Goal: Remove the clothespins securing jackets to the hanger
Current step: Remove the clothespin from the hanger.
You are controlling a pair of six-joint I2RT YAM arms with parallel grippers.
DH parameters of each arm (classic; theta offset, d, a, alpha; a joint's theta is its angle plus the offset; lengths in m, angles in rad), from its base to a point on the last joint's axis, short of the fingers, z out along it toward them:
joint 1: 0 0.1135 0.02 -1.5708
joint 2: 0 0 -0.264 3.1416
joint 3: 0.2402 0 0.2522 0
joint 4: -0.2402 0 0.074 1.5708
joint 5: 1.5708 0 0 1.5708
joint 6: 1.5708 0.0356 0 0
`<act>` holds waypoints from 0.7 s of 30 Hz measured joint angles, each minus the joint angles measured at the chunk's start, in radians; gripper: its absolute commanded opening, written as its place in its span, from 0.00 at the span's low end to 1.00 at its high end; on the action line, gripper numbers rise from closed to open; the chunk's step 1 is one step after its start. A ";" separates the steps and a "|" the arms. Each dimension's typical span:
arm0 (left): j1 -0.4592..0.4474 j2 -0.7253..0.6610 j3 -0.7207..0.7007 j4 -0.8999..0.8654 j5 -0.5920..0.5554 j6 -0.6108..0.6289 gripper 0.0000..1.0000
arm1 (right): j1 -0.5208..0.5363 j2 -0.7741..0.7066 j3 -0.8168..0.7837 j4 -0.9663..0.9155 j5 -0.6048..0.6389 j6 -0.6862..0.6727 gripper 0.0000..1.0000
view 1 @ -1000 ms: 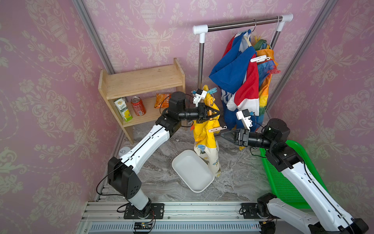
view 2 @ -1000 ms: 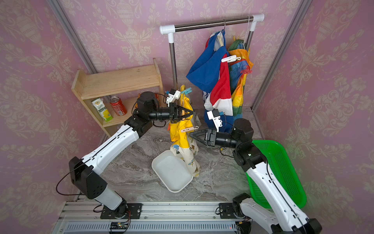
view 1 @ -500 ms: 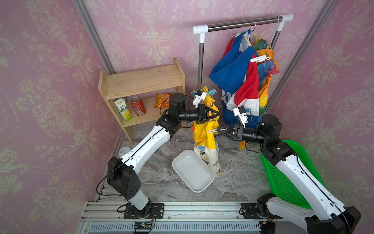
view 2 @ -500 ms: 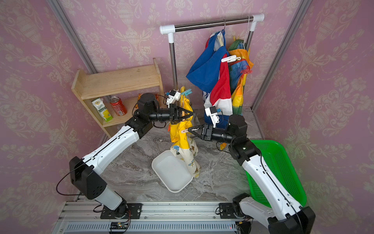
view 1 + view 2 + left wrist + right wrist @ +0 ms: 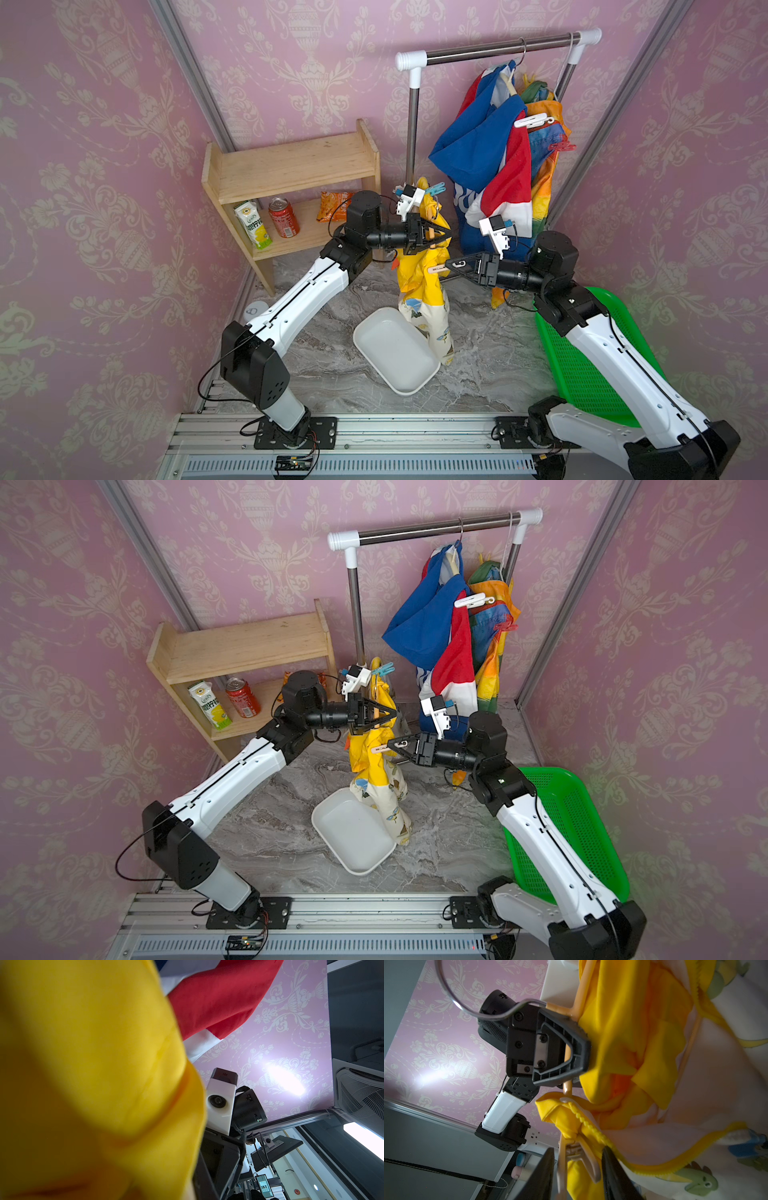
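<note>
Nearest me, the white tray (image 5: pixel 390 353) is partly hidden by the hem of the yellow jacket (image 5: pixel 419 274), which the left gripper (image 5: pixel 444 237) holds up, clamped tight on its hanger (image 5: pixel 568 1086); that arm's wrist view is mostly blurred yellow cloth. The right wrist view best shows the right gripper (image 5: pixel 450 268) part-open astride the beige-pink clothespin (image 5: pixel 579 1153), contact unclear. At one o'clock hang the other jackets (image 5: pixel 490 166) with a white clothespin (image 5: pixel 532 121) and a red clothespin (image 5: pixel 561 146), white lettering on the blue cut off; the carton (image 5: pixel 251 224) at ten o'clock is unreadable.

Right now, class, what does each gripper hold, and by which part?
Left gripper: jaws shut on the hanger near its neck. Right gripper: jaws straddle the beige clothespin at its handles; firm grip cannot be told.
</note>
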 measured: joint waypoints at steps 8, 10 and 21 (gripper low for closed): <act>0.000 0.000 0.000 0.015 0.001 -0.006 0.00 | -0.001 -0.008 0.006 -0.017 0.002 -0.027 0.19; 0.003 0.000 0.000 0.017 0.001 -0.010 0.00 | -0.002 -0.008 0.008 -0.018 0.007 -0.035 0.13; 0.005 0.000 0.000 0.000 0.000 0.000 0.00 | -0.025 -0.006 0.055 -0.075 0.038 -0.072 0.00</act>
